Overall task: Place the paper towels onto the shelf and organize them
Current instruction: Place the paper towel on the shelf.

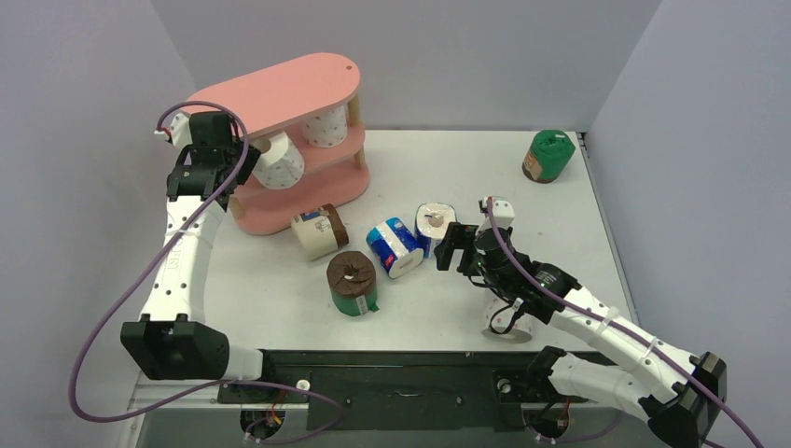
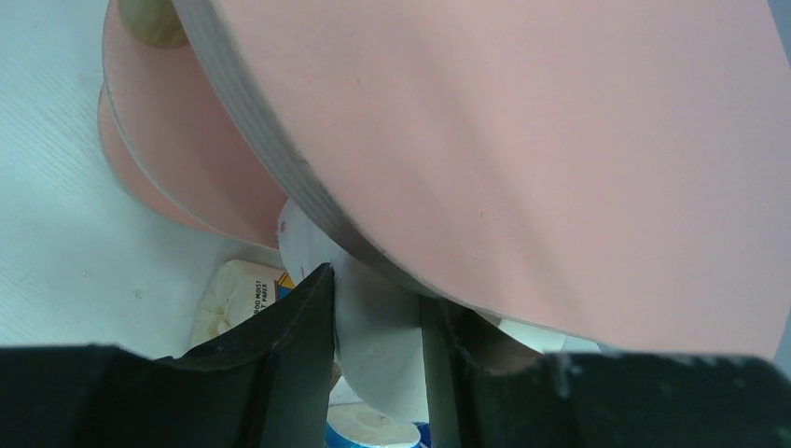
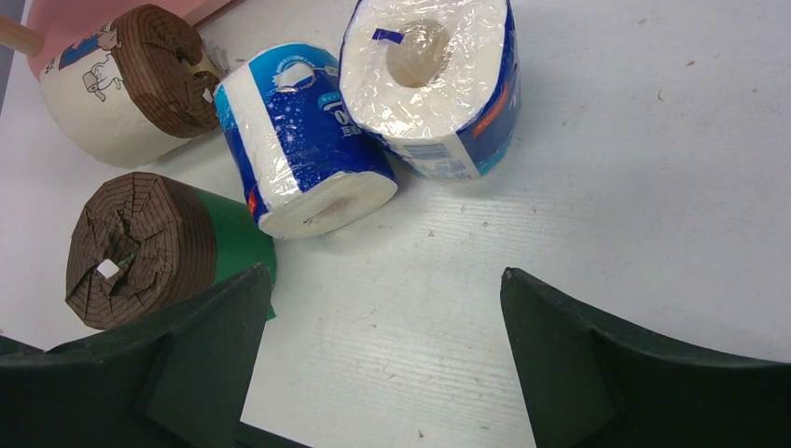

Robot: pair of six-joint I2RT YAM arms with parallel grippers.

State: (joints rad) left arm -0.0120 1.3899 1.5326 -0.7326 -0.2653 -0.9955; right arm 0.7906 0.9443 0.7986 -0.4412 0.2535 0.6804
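Left gripper is seemingly clasping a white pink-dotted paper roll on the pink three-tier oval shelf (release next); right gripper, spread wide, is hovering above a blue-and-white wrapped roll.

A beige roll, brown-capped roll, tipped blue roll and upright blue roll crowd mid-table just beyond the spread right fingers; bare table runs from there to the green roll at the far right corner. The left fingers clasp a dotted roll close under the shelf's top board.
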